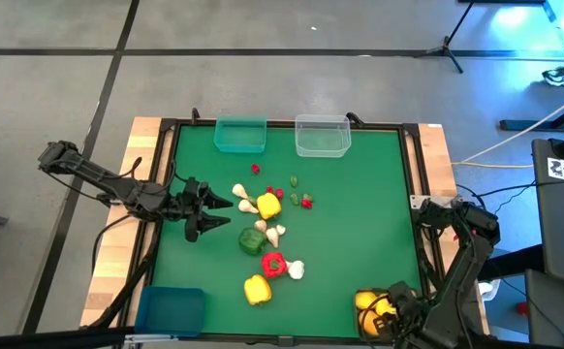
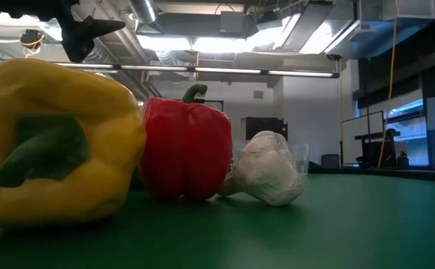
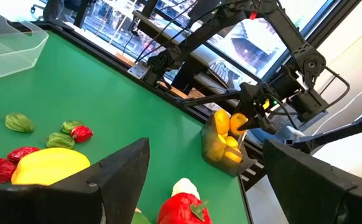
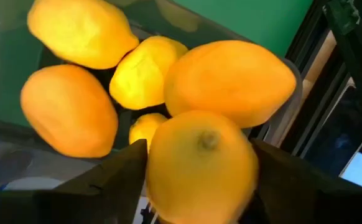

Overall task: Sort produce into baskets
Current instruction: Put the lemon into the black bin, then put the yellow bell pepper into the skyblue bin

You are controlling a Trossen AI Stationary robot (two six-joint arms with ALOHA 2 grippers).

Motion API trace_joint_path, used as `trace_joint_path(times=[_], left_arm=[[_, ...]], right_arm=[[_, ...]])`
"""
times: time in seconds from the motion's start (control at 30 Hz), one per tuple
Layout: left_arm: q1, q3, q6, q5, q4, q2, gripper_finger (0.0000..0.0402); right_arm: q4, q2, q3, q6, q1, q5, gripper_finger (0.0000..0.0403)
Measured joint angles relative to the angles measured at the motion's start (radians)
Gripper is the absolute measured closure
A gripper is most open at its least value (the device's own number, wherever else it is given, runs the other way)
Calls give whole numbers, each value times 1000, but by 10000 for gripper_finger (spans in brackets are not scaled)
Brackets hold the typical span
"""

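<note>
While the right end effector [image 1: 387,312] hangs right over the dark grey basket [image 1: 361,325] at the near right corner of the table [image 1: 360,223], a yellow citrus [image 4: 201,167] sits between its fingers, directly above the other citrus fruits [image 4: 69,109] piled in that basket; whether the fingers are clamped on it or already letting go, I cannot tell. Over on the other side, the left end effector [image 1: 219,211] hovers well above the green mat with its fingers spread wide apart, holding nothing. Just ahead of its tips lies the loose produce: a yellow pepper [image 1: 268,205], garlic bulbs [image 1: 246,204], a green pepper [image 1: 252,239], and a bit further on a red pepper [image 1: 273,264] touching another garlic bulb [image 1: 296,270], with a second yellow pepper [image 1: 256,289] beside them. Beyond that cluster, well apart from the left end effector, stand the teal basket [image 1: 239,135] and the clear basket [image 1: 322,136] at the far edge. The blue basket [image 1: 170,310] sits near the front left corner.
</note>
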Motion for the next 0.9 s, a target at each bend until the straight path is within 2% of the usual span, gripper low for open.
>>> trace_joint_path(times=[0.17, 0.47, 0.67, 0.9], left_arm=[[0, 0, 0, 0, 0, 0, 95], [0, 0, 0, -1, -1, 0, 95], [0, 0, 0, -2, -1, 0, 95], [0, 0, 1, -8, -1, 0, 95]], right_arm=[[7, 0, 0, 5, 14, -15, 104], [9, 0, 0, 3, 12, 12, 109], [6, -22, 11, -2, -12, 171, 109], [-108, -35, 89, -61, -78, 424, 109]])
